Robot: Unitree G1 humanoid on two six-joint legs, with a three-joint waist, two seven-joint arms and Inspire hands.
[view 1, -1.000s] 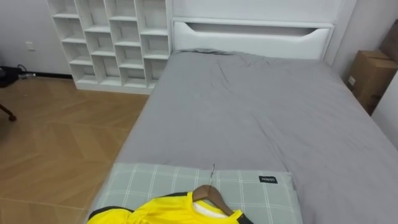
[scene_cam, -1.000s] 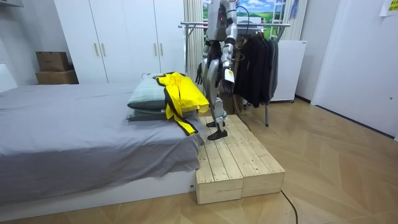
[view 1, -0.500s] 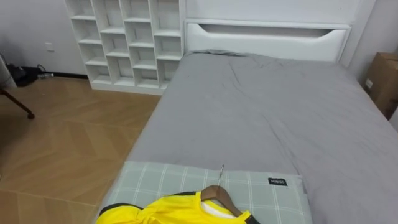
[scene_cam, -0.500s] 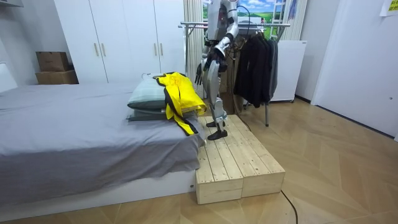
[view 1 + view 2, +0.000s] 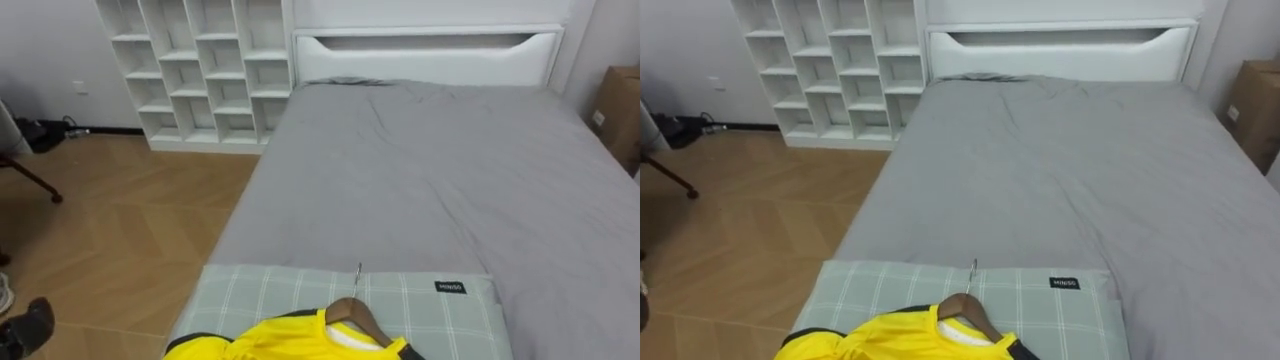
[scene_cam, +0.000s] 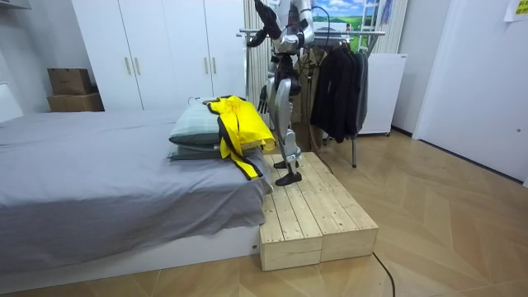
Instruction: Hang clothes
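Observation:
A yellow shirt (image 5: 290, 340) with dark trim lies on a wooden hanger (image 5: 352, 310), whose metal hook points toward the headboard. Both rest on a green checked pillow (image 5: 260, 290) at the foot of the grey bed (image 5: 420, 180). In the room view the shirt (image 6: 239, 124) drapes over the bed's end. My left hand (image 5: 25, 325) shows dark at the lower left, off to the side of the shirt, holding nothing. In the room view it is raised to about chest height. My right hand (image 6: 265, 99) hangs by my hip.
I stand on a wooden platform (image 6: 313, 206) between the bed's foot and a clothes rack (image 6: 318, 33) hung with dark garments (image 6: 338, 82). White cube shelves (image 5: 195, 70) stand beside the headboard, and a cardboard box (image 5: 622, 110) sits at the right.
My left arm has swung up from my side to about chest height, and its hand has come into the eye view's lower left. The shirt and hanger have not moved.

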